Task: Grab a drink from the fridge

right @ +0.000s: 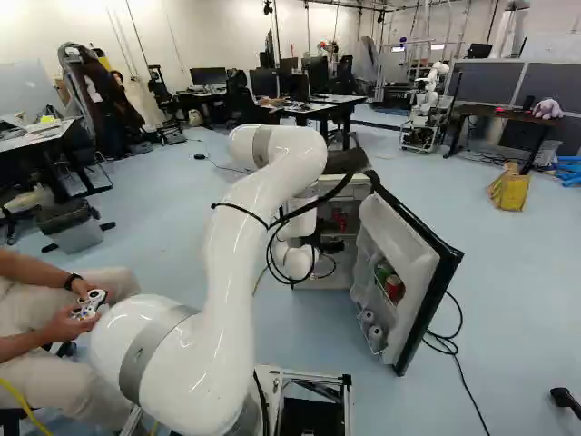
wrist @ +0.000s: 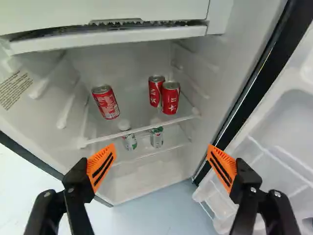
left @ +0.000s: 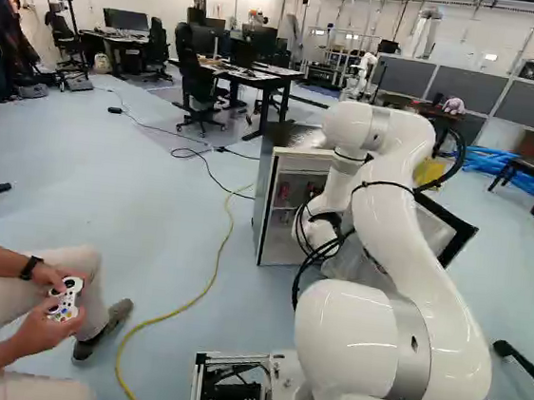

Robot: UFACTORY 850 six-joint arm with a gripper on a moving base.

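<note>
Since the yellow cable point(left: 218, 262) curls across the floor toward the fridge point(left: 286, 242), a base driven too far to that side could snag it. Inside, a lone red can point(wrist: 106, 102) stands near the upper shelf's side edge, on the side away from the door; a finger coming in wide there would probably scrape the wall or nudge the can before closing. The gripper point(wrist: 161, 149) faces the opening with its fingers well apart and nothing between them. Coming in low, it could strike the upper shelf's front edge point(wrist: 142, 129), while a steep rise risks the freezer compartment's ledge point(wrist: 107, 44). Two more red cans, the rear one point(wrist: 155, 90) and the front one point(wrist: 170, 98), crowd the shelf's front corner on the door side (whether they touch, the wrist view does not settle). Because so little room parts them, a grab at either may shove its neighbour, perhaps over the edge. Farthest right, the open door point(right: 413, 263) could be bumped by the wide-set fingers, rattling the drinks in its rack point(right: 393, 288).
</note>
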